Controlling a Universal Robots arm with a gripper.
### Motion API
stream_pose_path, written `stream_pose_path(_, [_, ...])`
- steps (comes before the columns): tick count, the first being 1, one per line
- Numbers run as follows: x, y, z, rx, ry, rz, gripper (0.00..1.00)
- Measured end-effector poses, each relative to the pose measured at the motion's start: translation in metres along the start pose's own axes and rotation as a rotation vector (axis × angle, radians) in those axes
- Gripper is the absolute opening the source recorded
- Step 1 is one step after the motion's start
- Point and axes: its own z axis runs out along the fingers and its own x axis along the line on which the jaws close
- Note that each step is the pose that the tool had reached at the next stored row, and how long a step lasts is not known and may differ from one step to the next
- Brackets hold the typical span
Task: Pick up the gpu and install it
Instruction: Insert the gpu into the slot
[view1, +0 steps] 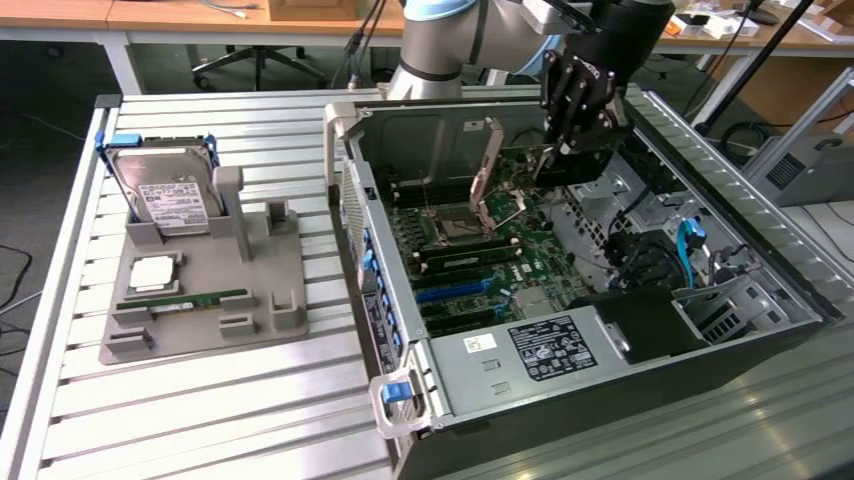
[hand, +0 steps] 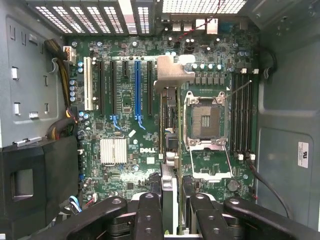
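Slatted metal table (view1: 200, 420); gpu (hand: 170, 195) above open case (view1: 727, 175)

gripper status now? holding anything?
Gripper: closed on the gpu, card held edge-on over the motherboard.

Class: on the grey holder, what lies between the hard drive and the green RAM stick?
A square silvery chip lies between the hard drive and the RAM stick, in the exterior view.
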Motion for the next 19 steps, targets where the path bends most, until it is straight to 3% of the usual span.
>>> stream_pose_path(7, [0.0,0.0007,0.0021,0.0,-0.0002,0.0,0.27])
stream_pose_path(19, [0.011,0.001,0.0067,0.0002,0.0002,0.014,0.27])
